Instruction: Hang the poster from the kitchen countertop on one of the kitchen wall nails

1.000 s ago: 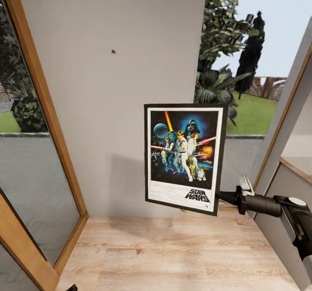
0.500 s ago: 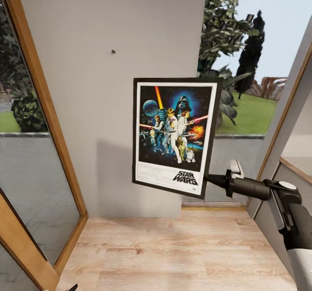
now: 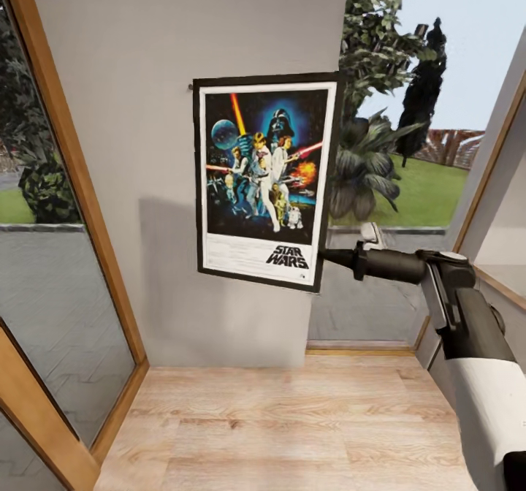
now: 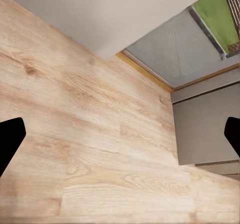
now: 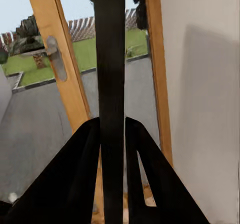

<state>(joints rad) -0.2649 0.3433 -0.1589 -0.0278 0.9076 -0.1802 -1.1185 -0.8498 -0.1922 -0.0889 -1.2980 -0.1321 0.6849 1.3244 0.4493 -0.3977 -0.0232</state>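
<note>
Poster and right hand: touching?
Touching. Right wrist view shows both fingers pressed against the poster edge; head view shows the right hand meeting its lower right corner.

Count's pretty short: one poster (image 3: pixel 263 180) mid-frame, one arm (image 3: pixel 467 330) at lower right, one wood door frame (image 3: pixel 69 177) on the left, and two left-gripper fingertips (image 4: pixel 10 141).

Pale wooden floor (image 4: pixel 100 149) spreads beneath the left gripper (image 4: pixel 120 134), whose two dark fingertips (image 4: pixel 10 139) sit far apart at opposite edges. A grey wall (image 4: pixel 100 14) meets the floor; beyond a wooden threshold (image 4: pixel 145 74) lie paving (image 4: pixel 175 54) and grass (image 4: pixel 217 14).
</note>
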